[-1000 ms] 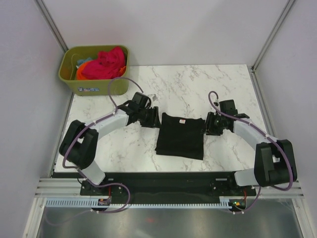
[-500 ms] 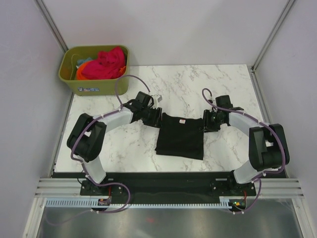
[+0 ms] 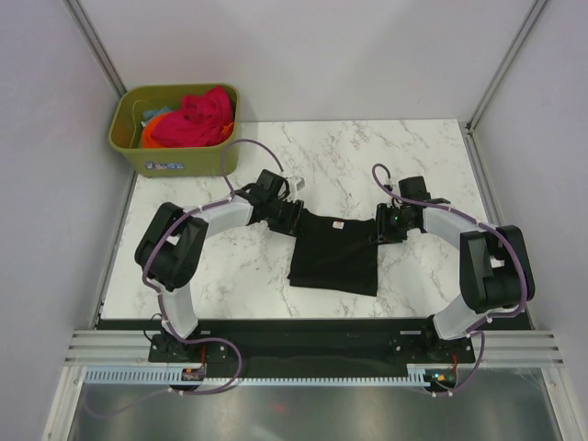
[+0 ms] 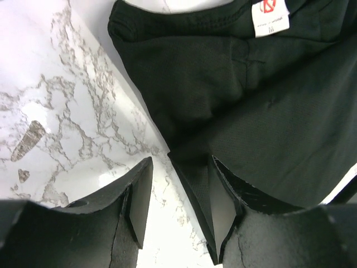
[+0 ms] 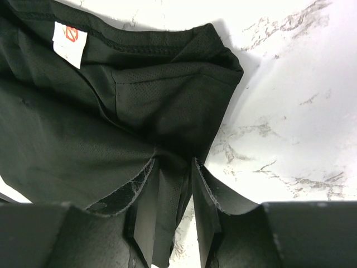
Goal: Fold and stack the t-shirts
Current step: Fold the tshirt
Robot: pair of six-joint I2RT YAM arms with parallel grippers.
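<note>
Your olive bin (image 3: 170, 158), at the marble tabletop's (image 3: 367, 147) far-left corner, holds a crumpled pink-red tee (image 3: 197, 118), orange tee (image 3: 150, 135) and teal tee (image 3: 158, 112). The black tee (image 3: 333, 253) (fine mesh knit, white label (image 4: 271, 17)) lies folded, rectangular, mid-tabletop. The left end effector (image 4: 180, 162) is spread astride one collar-end edge. The right end effector (image 5: 173, 162) is closing on the other.

On the table (image 3: 230, 276), a black t-shirt (image 3: 333, 255) — left pincer (image 3: 293, 219), right pincer (image 3: 380, 226) at its far corners.
</note>
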